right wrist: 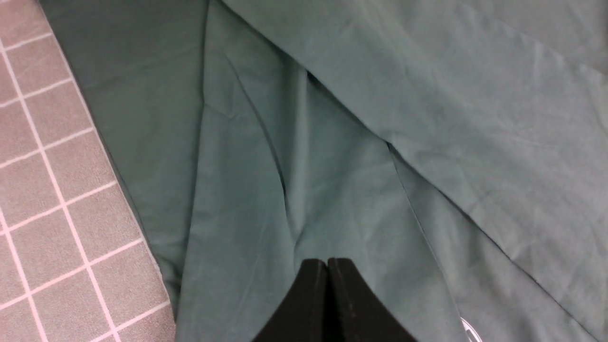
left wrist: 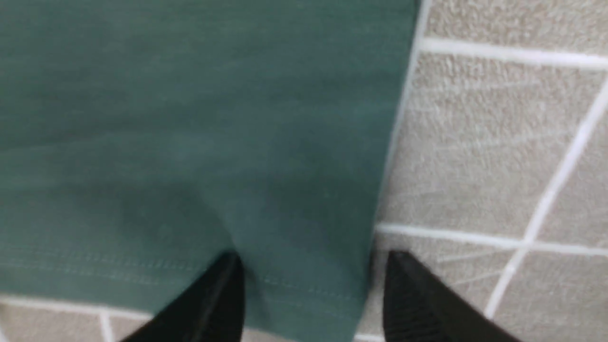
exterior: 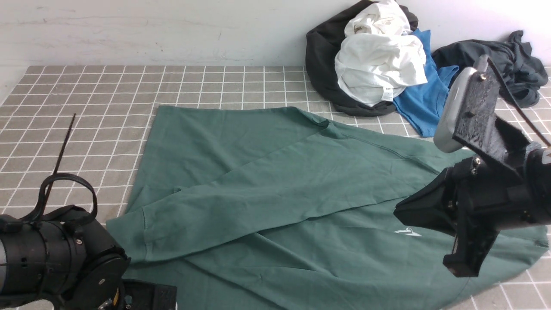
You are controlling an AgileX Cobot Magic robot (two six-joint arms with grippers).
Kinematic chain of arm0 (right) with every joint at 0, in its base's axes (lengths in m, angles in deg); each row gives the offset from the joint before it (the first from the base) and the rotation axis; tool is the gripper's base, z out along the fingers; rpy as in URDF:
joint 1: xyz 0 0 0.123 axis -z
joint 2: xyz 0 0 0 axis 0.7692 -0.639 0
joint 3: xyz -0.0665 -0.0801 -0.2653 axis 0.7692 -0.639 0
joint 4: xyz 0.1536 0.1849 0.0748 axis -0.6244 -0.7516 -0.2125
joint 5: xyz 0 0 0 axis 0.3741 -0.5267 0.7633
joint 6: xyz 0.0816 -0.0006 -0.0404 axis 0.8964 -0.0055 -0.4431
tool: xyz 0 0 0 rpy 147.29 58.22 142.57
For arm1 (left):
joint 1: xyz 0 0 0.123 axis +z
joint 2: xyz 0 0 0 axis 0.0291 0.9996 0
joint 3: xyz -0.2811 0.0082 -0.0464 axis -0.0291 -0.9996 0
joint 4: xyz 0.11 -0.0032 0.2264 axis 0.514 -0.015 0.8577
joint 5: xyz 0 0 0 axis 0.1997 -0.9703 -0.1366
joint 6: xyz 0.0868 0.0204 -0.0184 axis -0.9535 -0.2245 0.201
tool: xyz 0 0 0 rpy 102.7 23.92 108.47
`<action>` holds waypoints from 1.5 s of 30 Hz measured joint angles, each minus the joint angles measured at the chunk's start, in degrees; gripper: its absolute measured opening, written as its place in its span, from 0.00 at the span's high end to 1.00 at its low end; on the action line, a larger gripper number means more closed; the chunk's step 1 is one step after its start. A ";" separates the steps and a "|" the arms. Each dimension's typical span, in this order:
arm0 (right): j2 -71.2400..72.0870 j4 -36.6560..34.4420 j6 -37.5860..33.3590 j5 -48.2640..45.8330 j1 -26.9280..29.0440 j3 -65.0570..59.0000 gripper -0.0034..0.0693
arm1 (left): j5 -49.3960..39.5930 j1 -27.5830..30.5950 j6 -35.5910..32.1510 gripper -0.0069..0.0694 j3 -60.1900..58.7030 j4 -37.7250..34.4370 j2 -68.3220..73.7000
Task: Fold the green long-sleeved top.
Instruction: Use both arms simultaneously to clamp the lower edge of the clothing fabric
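Note:
The green long-sleeved top (exterior: pixel 275 181) lies spread flat on the tiled table, with one sleeve (exterior: pixel 241 206) folded slantwise across its body and a small white logo (exterior: pixel 407 232) showing near my right arm. My left gripper (left wrist: pixel 308 270) is open at the near left edge of the top. A stitched edge of green cloth (left wrist: pixel 304 285) lies between its two black fingers, and neither finger presses on it. My right gripper (right wrist: pixel 327 261) is shut with nothing in it. It hovers over the top's right part (exterior: pixel 398 211), above creased green fabric (right wrist: pixel 294 190).
A heap of clothes sits at the back right against the wall: a white garment (exterior: pixel 379 60), a black one (exterior: pixel 323 56), a bright blue T-shirt (exterior: pixel 419 99) and a dark grey garment (exterior: pixel 508 60). Bare tiled table (exterior: pixel 86 107) stretches to the left.

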 joint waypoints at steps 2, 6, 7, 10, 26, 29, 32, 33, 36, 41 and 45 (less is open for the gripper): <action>0.12 -0.06 0.04 -0.07 0.00 0.00 0.97 | -0.27 -0.25 2.47 0.57 0.20 2.78 0.37; 0.12 -0.06 0.04 -0.64 0.00 0.00 0.97 | 0.60 -0.25 10.07 0.79 0.10 7.51 -0.68; 0.12 -0.06 -0.02 -1.01 0.00 0.00 0.97 | 0.60 -0.25 13.18 0.85 0.10 7.70 -1.81; 0.12 -0.06 -0.58 -1.73 0.00 0.00 0.97 | 0.60 -0.25 20.14 0.89 0.10 7.21 -4.95; -2.46 18.67 3.18 -6.26 0.00 0.00 0.93 | -3.46 -0.19 31.30 0.90 0.03 0.56 -19.06; -6.20 26.67 7.82 -6.26 0.00 -0.02 0.83 | -2.12 -0.19 32.55 0.90 -0.02 0.14 -19.11; -11.02 33.34 10.00 -5.71 0.00 -0.46 0.66 | -1.07 -0.19 33.17 0.90 -0.02 -0.68 -19.11; -11.94 34.61 10.25 -5.25 0.00 -0.76 0.61 | -1.07 -0.19 33.22 0.90 -0.02 -0.83 -19.11; -16.67 41.12 10.55 -2.56 0.00 -3.04 0.46 | -1.07 -0.19 33.39 0.90 -0.02 -1.03 -19.11; -22.51 48.28 10.81 6.62 0.00 -6.95 0.39 | -1.07 -0.19 33.46 0.90 -0.02 -1.15 -19.11; -25.05 49.44 10.85 10.48 0.00 -8.03 0.43 | -1.07 -0.19 33.51 0.90 -0.02 -1.15 -19.12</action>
